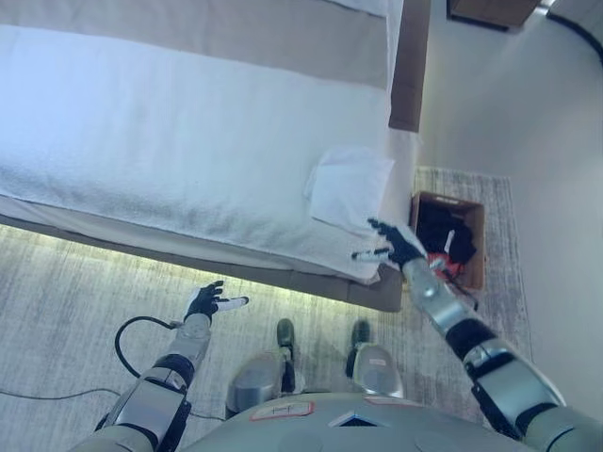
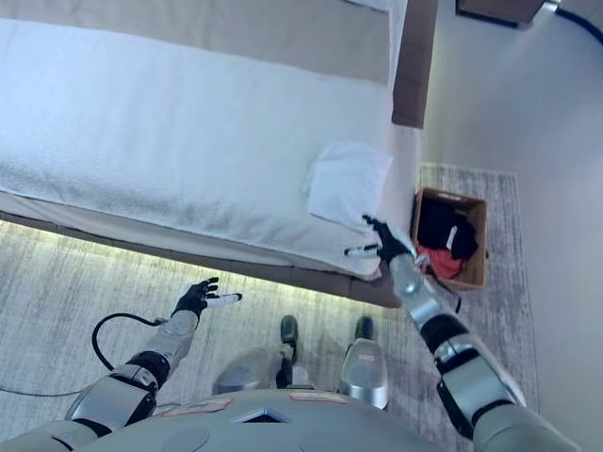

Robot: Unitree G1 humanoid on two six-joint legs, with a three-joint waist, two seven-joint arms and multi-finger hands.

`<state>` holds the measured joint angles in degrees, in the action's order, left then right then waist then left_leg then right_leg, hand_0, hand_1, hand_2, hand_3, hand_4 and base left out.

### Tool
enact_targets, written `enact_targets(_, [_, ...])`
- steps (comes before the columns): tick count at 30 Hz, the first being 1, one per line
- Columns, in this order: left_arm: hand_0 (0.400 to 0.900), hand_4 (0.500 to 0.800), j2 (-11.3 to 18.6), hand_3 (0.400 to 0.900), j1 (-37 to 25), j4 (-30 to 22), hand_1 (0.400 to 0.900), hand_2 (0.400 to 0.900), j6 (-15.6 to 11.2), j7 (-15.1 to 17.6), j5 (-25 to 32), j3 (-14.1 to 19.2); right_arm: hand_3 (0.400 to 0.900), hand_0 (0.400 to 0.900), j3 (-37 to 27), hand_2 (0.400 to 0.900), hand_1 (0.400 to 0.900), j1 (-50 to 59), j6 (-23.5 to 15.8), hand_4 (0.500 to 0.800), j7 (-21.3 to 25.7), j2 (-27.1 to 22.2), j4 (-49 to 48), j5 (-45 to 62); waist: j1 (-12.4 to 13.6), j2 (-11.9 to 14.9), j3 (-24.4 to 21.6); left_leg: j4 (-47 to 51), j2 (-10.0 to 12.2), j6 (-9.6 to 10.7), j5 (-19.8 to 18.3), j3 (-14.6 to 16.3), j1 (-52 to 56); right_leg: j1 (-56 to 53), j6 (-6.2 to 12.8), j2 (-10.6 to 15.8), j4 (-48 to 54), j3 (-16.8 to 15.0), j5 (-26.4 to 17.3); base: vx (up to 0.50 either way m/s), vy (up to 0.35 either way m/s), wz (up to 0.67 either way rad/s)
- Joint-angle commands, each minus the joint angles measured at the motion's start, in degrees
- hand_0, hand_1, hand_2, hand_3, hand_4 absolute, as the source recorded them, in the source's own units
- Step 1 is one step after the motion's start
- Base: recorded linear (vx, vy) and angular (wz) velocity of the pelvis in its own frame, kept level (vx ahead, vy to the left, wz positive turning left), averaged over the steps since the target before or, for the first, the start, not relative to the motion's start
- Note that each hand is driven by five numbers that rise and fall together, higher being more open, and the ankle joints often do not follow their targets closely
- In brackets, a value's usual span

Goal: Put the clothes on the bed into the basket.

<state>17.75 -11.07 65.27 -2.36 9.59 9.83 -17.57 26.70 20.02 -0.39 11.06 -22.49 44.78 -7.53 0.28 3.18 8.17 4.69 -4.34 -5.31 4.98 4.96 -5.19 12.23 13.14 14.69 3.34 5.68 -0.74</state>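
A white folded cloth (image 1: 349,185) lies on the white bed (image 1: 170,141), near its right-hand corner. A brown basket (image 1: 450,237) stands on the floor to the right of the bed, with black and red clothes inside. My right hand (image 1: 391,245) is open with fingers spread, over the bed's corner just below the white cloth and left of the basket, holding nothing. My left hand (image 1: 207,301) is open and empty over the carpet in front of the bed.
A dark wooden bed end (image 1: 409,66) rises at the right of the bed. A patterned rug (image 1: 490,282) lies under the basket. A wall (image 1: 528,104) stands to the right. A lit strip runs under the bed's front edge.
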Motion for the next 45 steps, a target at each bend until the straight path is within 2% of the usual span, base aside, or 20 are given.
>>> enact_targets(1, [0.900, 0.800, 0.69, 0.900, -2.70, -1.87, 0.900, 0.900, -2.09, 1.74, -0.03, 1.17, 0.900, 0.900, -1.31, 0.900, 0.900, 4.01, 0.52, 0.800, 4.69, -5.54, -4.99, -4.68, -1.53, 1.01, -0.29, -0.39, 3.22, 6.20, -2.05, -4.01, -2.03, 1.37, -3.46, -1.81, -0.50, -5.22, -8.39, 0.12, -0.134, 0.65])
enact_targets(3, [0.900, 0.800, -0.58, 0.900, -2.97, -1.35, 0.900, 0.900, -2.27, 1.93, -0.41, 0.20, 0.900, 0.900, -1.38, 0.900, 0.900, 5.23, 1.05, 0.800, 5.35, -6.96, -3.36, -6.55, -1.38, 1.38, -1.41, 0.31, 3.35, 7.12, -2.37, -6.10, -2.89, 1.60, -3.48, -1.74, -0.42, -3.13, -9.73, 0.19, -0.300, 0.73])
enact_targets(5, [0.900, 0.800, -1.03, 0.900, -2.68, -2.57, 0.900, 0.900, -2.85, 3.68, -0.75, -0.36, 0.900, 0.900, -1.64, 0.900, 0.900, 6.05, 0.87, 0.800, 6.44, -8.22, -2.73, -7.15, -1.49, 0.54, -1.96, 0.31, 4.60, 7.83, -2.05, -7.57, -3.46, 1.32, -4.05, -2.39, -0.97, -1.82, -8.54, 0.21, -0.335, 0.71])
enact_targets(7, [0.900, 0.800, -1.46, 0.900, -2.13, -5.06, 0.900, 0.900, -3.40, 3.75, -0.34, -1.44, 0.900, 0.900, -1.06, 0.900, 0.900, 8.29, 0.71, 0.800, 7.26, -9.58, -1.39, -6.54, -1.29, 0.00, -0.98, -0.29, 5.97, 8.42, -2.15, -8.54, -4.32, 1.86, -4.78, -3.19, -2.53, -0.39, -6.83, 0.11, -0.228, 0.42])
enact_targets(8, [0.900, 0.800, -1.47, 0.900, -2.15, -5.07, 0.900, 0.900, -3.39, 3.75, -0.34, -1.41, 0.900, 0.900, -1.02, 0.900, 0.900, 8.37, 0.67, 0.800, 7.28, -9.58, -1.32, -6.51, -1.39, -0.06, -0.98, -0.37, 5.99, 8.44, -2.19, -8.64, -4.39, 1.88, -4.80, -3.21, -2.60, -0.30, -6.78, 0.01, -0.155, 0.27])
enact_targets(10, [0.900, 0.800, -2.42, 0.900, -2.89, -7.48, 0.900, 0.900, -3.78, 4.21, -0.67, -4.18, 0.900, 0.900, 1.25, 0.900, 0.900, 13.41, 0.43, 0.800, 8.10, -10.36, 1.02, -5.52, -1.10, -0.21, 1.39, -4.62, 7.08, 9.16, -2.99, -9.06, -8.57, 2.84, -5.65, -3.85, -2.52, 1.28, -5.88, -0.01, -0.217, 0.36])
enact_targets(11, [0.900, 0.800, -2.44, 0.900, -2.92, -7.47, 0.900, 0.900, -3.78, 4.21, -0.66, -4.14, 0.900, 0.900, 1.31, 0.900, 0.900, 13.50, 0.38, 0.800, 8.12, -10.36, 1.10, -5.50, -1.23, -0.27, 1.33, -4.86, 7.07, 9.17, -3.09, -9.18, -8.81, 2.91, -5.66, -3.85, -2.51, 1.39, -5.89, -0.01, -0.202, 0.39])
enact_targets(13, [0.900, 0.800, -3.61, 0.900, -4.13, -7.41, 0.900, 0.900, -3.76, 4.51, 1.64, -5.82, 0.900, 0.900, 4.88, 0.900, 0.900, 20.45, 0.13, 0.800, 8.16, -10.76, 6.88, -3.43, -0.52, -0.29, 3.22, -7.00, 7.35, 9.75, -3.05, -9.35, -11.57, 3.29, -5.95, -4.47, -0.88, 2.51, -6.22, 0.01, -0.160, 0.23])
enact_targets(19, [0.900, 0.800, -3.97, 0.900, -6.84, -7.73, 0.900, 0.900, -3.53, 5.34, 4.19, -7.81, 0.900, 0.900, 9.49, 0.900, 0.900, 33.11, -0.24, 0.800, 8.04, -9.86, 14.95, 1.60, 0.86, 0.58, 7.36, -6.83, 8.19, 10.25, -1.60, -9.39, -15.50, 7.03, -6.29, -5.31, -0.65, 2.89, -7.16, -0.03, -0.048, 0.00])
enact_targets(25, [0.900, 0.800, -4.16, 0.900, -9.72, -6.24, 0.900, 0.900, -3.96, 6.34, 5.00, -9.56, 0.900, 0.900, 11.43, 0.900, 0.900, 39.93, -0.74, 0.800, 8.09, -8.60, 23.49, 4.04, 2.18, 1.21, 10.81, -9.08, 7.68, 10.34, -1.65, -10.14, -19.76, 9.90, -6.51, -5.15, -1.20, 3.22, -7.58, -0.04, 0.010, 0.13])
enact_targets(26, [0.900, 0.800, -4.06, 0.900, -10.59, -6.16, 0.900, 0.900, -4.23, 6.52, 5.56, -9.86, 0.900, 0.900, 11.94, 0.900, 0.900, 42.39, -0.78, 0.800, 7.64, -8.52, 25.78, 4.98, 3.05, 1.20, 12.00, -9.70, 7.41, 10.38, -1.54, -10.80, -21.30, 11.01, -6.57, -5.07, -1.53, 3.65, -7.64, -0.04, 0.012, 0.21])
enact_targets(29, [0.900, 0.800, -3.98, 0.900, -10.95, -6.29, 0.900, 0.900, -4.39, 6.77, 5.75, -9.97, 0.900, 0.900, 12.13, 0.900, 0.900, 43.95, -0.80, 0.800, 7.36, -8.49, 26.48, 5.78, 3.55, 1.39, 12.76, -9.82, 7.25, 10.39, -1.37, -11.14, -22.33, 11.77, -6.50, -5.03, -1.59, 3.99, -7.88, -0.01, 0.026, 0.13])
enact_targets(34, [0.900, 0.800, -3.92, 0.900, -12.90, -5.04, 0.900, 0.900, -4.44, 6.17, 5.53, -10.31, 0.900, 0.900, 13.57, 0.900, 0.900, 46.76, -0.74, 0.800, 3.42, -7.58, 28.17, 8.47, 4.62, 2.01, 14.27, -10.55, 6.56, 10.48, -0.99, -12.46, -24.79, 13.08, -6.44, -4.81, -1.87, 4.99, -7.93, 0.01, 0.013, 0.20])
enact_targets(39, [0.900, 0.800, -3.74, 0.900, -13.44, -5.32, 0.900, 0.900, -4.48, 6.08, 5.67, -10.71, 0.900, 0.900, 13.99, 0.900, 0.900, 48.49, -0.63, 0.800, 2.62, -6.91, 29.09, 9.52, 5.16, 2.34, 14.80, -10.60, 6.27, 10.42, -0.92, -13.32, -25.25, 13.42, -6.55, -4.86, -2.69, 5.34, -7.49, 0.00, 0.002, 0.10])
enact_targets(40, [0.900, 0.800, -3.65, 0.900, -13.76, -5.46, 0.900, 0.900, -4.48, 6.09, 5.67, -10.85, 0.718, 0.718, 14.02, 0.718, 0.718, 49.06, -0.61, 0.691, 2.44, -6.61, 29.23, 9.95, 5.25, 2.42, 14.89, -10.50, 6.24, 10.42, -0.83, -13.42, -25.30, 13.44, -6.55, -4.89, -2.80, 5.50, -7.42, 0.00, 0.001, 0.12])
enact_targets(41, [0.900, 0.800, -3.64, 0.900, -14.13, -5.58, 0.900, 0.900, -4.50, 6.09, 5.80, -11.17, 0.410, 0.410, 13.94, 0.410, 0.410, 49.18, -0.62, 0.506, 2.29, -6.42, 29.63, 10.25, 5.43, 2.43, 14.95, -10.41, 6.27, 10.46, -0.76, -13.64, -25.32, 13.41, -6.55, -4.87, -2.83, 5.68, -7.34, 0.00, 0.000, 0.10])
enact_targets(45, [0.900, 0.800, -3.75, 0.900, -14.47, -5.34, 0.900, 0.900, -4.37, 6.01, 5.92, -11.60, 0.400, 0.400, 13.37, 0.400, 0.400, 49.90, -0.58, 0.500, 2.37, -5.67, 30.17, 11.95, 5.70, 2.59, 15.01, -9.93, 6.27, 10.53, -0.55, -14.00, -24.95, 13.15, -6.53, -4.91, -2.99, 6.03, -7.01, 0.01, 0.005, 0.05])
